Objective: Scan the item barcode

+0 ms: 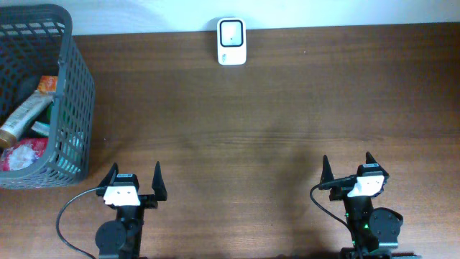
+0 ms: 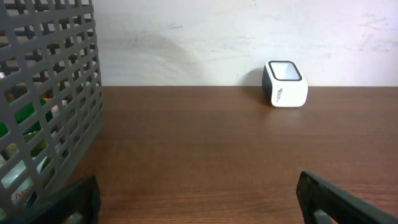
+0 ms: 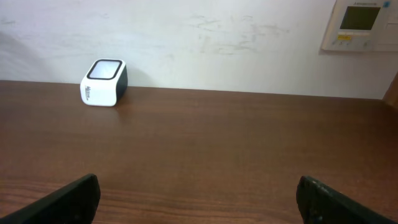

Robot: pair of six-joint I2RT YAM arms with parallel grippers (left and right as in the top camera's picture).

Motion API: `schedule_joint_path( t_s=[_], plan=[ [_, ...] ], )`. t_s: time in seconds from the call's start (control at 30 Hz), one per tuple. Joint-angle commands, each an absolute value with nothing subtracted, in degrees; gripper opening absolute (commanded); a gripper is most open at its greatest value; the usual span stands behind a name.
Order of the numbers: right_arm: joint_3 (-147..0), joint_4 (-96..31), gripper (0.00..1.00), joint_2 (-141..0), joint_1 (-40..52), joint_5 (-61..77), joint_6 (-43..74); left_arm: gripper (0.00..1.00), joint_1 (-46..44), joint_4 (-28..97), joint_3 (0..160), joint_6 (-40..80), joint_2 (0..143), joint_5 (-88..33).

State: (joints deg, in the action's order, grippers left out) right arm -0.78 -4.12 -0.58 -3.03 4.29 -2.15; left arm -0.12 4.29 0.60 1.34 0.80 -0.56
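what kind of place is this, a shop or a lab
Probably a lab bench staged as a shop checkout: a white barcode scanner stands at the far edge of the wooden table, a grey basket holds packaged goods, and a thermostat-like panel hangs on the wall.

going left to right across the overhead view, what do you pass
grey basket → left gripper, open → white scanner at the far edge → right gripper, open
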Motion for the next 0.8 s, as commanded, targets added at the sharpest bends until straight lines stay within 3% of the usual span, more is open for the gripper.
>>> schedule_joint_path(
  t_s=[0.0, 0.77],
  plan=[
    [-0.3, -4.2, 0.99, -0.4, -3.4, 4.2, -2.3, 0.99, 0.2, 4.8, 0.5, 1.9, 0.4, 0.4],
    [-0.3, -4.2, 0.99, -0.4, -3.4, 4.2, -2.3, 0.99, 0.2, 4.4, 0.5, 1.7, 0.4, 1.0]
  ],
)
